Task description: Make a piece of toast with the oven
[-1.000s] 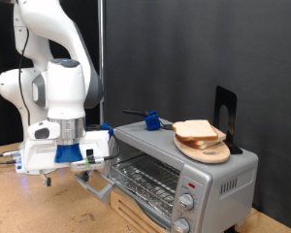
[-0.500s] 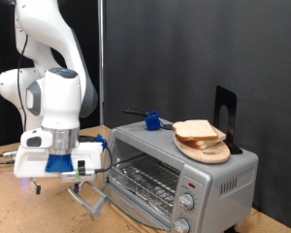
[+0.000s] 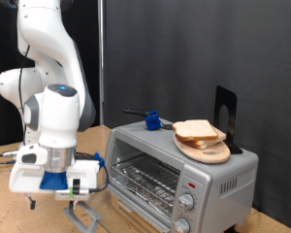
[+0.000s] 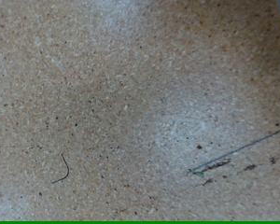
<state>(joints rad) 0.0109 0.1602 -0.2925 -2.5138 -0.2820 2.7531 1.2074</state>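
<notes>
The gripper [image 3: 60,194] hung low over the wooden table [image 3: 10,209], at the exterior view's left of the toaster oven [image 3: 179,165], whose glass door [image 3: 87,216] lay folded down with its handle just beside the hand, probably so the wire rack [image 3: 145,180] could take bread. The slices of bread [image 3: 199,132] sat untouched on the round wooden plate [image 3: 206,150] on the oven's roof. The wrist view showed only bare speckled tabletop [image 4: 131,103] and no fingers, but the jaws were spread wide open.
</notes>
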